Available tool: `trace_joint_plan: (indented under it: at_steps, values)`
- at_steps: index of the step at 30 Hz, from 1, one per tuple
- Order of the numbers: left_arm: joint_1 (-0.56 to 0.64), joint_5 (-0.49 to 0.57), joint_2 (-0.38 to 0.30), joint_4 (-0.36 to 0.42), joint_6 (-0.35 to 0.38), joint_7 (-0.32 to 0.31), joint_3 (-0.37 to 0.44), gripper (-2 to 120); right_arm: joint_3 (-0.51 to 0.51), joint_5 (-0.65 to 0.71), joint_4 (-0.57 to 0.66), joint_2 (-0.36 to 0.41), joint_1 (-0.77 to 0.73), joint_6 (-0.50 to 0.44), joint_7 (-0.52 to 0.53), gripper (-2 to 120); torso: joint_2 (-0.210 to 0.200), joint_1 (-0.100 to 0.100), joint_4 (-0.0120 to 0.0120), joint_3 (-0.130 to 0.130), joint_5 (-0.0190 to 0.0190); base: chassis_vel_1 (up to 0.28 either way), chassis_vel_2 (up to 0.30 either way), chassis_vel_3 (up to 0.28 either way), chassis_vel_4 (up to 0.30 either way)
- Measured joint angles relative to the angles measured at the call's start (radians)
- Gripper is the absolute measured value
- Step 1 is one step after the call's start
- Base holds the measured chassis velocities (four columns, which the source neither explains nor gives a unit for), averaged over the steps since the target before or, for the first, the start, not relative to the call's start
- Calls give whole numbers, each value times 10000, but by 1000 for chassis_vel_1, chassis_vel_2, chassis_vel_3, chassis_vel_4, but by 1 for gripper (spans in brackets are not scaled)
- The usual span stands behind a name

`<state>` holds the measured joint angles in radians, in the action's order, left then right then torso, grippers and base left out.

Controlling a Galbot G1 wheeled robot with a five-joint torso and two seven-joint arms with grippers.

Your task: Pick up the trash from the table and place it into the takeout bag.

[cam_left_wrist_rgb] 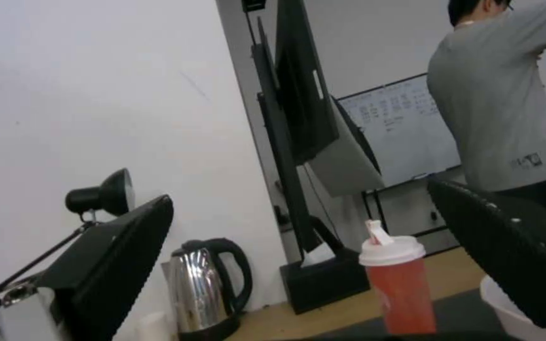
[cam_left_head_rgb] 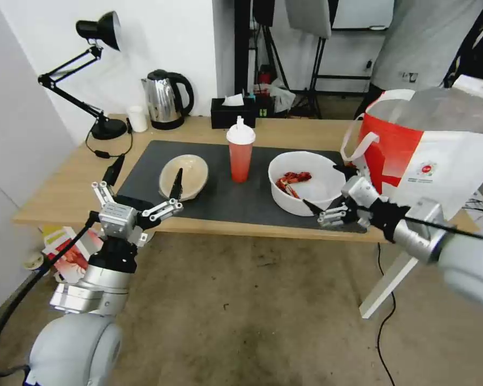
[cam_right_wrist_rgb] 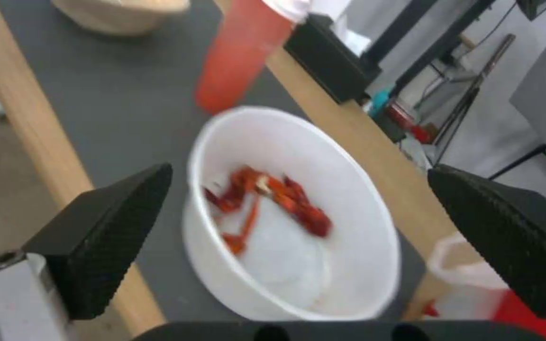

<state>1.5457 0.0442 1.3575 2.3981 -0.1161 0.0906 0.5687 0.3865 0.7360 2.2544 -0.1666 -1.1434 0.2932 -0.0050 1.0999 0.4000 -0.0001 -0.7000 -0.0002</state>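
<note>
Reach step: my right gripper (cam_left_head_rgb: 327, 188), jaws spread, faces the white bowl (cam_right_wrist_rgb: 298, 213); next, straddle its rim. Left gripper (cam_left_head_rgb: 145, 194) spread, idle.

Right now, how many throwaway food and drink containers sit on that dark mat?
3: a beige oval bowl on the left, a red drink cup with white domed lid in the middle, a large white round plastic bowl on the right.

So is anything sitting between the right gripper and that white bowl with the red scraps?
Nothing visible. The right gripper is open at the white bowl, its fingers spread to either side of the near-right rim, with no object between them.
</note>
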Motion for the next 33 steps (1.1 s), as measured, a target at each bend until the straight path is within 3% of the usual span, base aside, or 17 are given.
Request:
trace_joint_plan:
  at_steps: [11,14,18,29,33]
  values:
    - [296,-136,108,-17,-13,6,-76,100,-2906,111,-1191,2,3416,483,-1201,100,0,0,1,0,3,0,0,0,0]
    - [390,-127,156,21,-41,1,3,100,-4591,283,-1416,-316,5410,1011,-1507,100,0,0,2,0,3,0,0,0,0]
    - [448,-104,194,32,-49,-16,33,100,-5145,365,-1329,-546,6054,1303,-1575,100,0,0,4,0,0,0,0,0,0]
    - [626,205,13,-48,-11,-30,281,100,-5441,528,-1145,-613,6512,1796,-1959,100,0,0,0,0,2,0,0,0,0]
    - [744,228,-11,-51,-10,-32,250,100,-6308,713,-1271,-720,7549,2330,-2352,100,1,0,1,0,0,0,0,0,0]
